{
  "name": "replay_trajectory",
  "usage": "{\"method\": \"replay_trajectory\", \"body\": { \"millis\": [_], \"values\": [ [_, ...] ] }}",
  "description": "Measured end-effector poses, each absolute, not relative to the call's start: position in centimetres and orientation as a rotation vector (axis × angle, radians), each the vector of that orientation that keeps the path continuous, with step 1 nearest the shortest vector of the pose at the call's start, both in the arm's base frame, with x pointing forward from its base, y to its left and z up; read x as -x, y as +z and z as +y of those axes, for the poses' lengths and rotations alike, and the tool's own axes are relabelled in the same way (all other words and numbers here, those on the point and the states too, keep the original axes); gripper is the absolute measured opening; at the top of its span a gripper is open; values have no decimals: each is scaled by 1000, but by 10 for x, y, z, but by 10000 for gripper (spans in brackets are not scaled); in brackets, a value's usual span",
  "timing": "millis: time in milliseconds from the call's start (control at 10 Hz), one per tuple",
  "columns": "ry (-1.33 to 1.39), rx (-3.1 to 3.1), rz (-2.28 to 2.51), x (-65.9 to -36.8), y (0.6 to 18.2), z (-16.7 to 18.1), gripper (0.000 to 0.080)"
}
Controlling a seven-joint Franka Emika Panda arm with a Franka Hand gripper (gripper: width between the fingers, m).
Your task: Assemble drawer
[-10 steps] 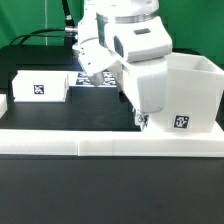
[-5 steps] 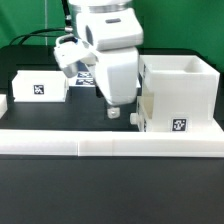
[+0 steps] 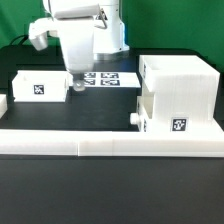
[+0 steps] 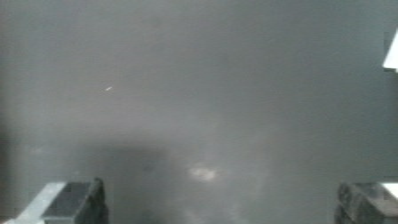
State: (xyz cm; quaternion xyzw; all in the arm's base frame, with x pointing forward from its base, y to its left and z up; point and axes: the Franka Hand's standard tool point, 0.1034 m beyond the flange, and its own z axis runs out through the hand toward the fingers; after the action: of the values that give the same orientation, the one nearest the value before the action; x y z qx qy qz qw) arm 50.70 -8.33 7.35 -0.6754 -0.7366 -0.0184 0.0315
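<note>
The large white cubic casing (image 3: 178,93) of the drawer stands at the exterior view's right, open on top, with a tag on its front. A smaller white tray (image 3: 40,86) with a tag lies at the exterior view's left. A second tray sits in the casing's lower part. My gripper (image 3: 78,88) hangs just to the right of the small tray, low over the black table. In the wrist view the gripper (image 4: 217,200) is open and empty, its fingertips (image 4: 64,200) wide apart over bare dark table.
The marker board (image 3: 108,78) lies on the table behind the gripper. A long low white border wall (image 3: 110,142) runs along the front. A white knob (image 3: 136,117) sticks out of the casing's left side.
The arm has swung from the casing's left side toward the exterior view's left, and now hangs beside the small tray. The casing has shifted slightly to the left; the small tray has not moved.
</note>
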Motion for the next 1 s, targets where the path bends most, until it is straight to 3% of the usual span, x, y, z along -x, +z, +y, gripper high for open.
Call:
{"method": "replay_trajectory", "body": {
  "millis": [100, 600, 1000],
  "values": [
    [-37, 2110, -2224, -493, 71, -90, 648],
    [-34, 2291, -2031, -494, 69, -90, 648],
    [-66, 2739, -1462, -457, 60, -114, 648]
  ]
}}
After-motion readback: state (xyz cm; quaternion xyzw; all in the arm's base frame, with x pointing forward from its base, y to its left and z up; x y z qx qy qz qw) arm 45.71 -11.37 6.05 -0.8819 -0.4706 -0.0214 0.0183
